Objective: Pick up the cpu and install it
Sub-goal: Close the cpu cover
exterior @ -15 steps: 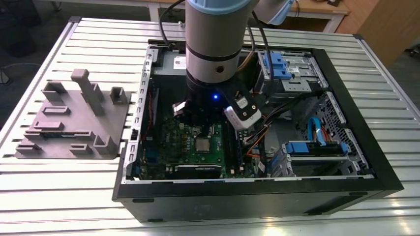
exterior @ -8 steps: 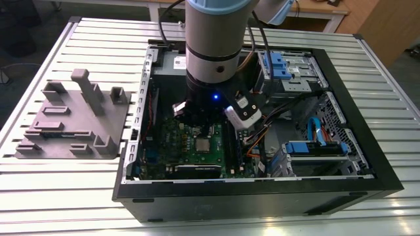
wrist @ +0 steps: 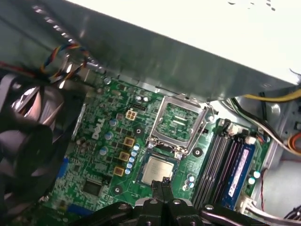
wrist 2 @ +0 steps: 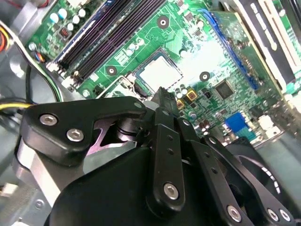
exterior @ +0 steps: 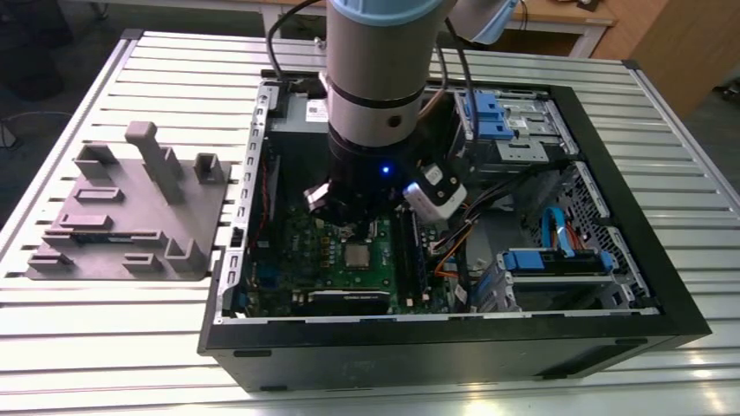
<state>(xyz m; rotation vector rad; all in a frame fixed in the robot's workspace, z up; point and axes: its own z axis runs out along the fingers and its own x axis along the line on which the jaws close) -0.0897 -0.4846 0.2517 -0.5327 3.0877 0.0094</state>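
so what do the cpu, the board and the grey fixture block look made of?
cpu: metal lid by the look, pale silver with a dull sheen.
Board: glossy green circuit laminate, studded with small soldered parts.
Fixture block: matte grey, probably plastic; flat, even colour with no shine, though I can't rule out painted metal.

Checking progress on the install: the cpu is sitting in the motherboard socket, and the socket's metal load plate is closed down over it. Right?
Not quite. The cpu sits in the socket, but the load plate is flipped open beside it, as the first wrist view shows.
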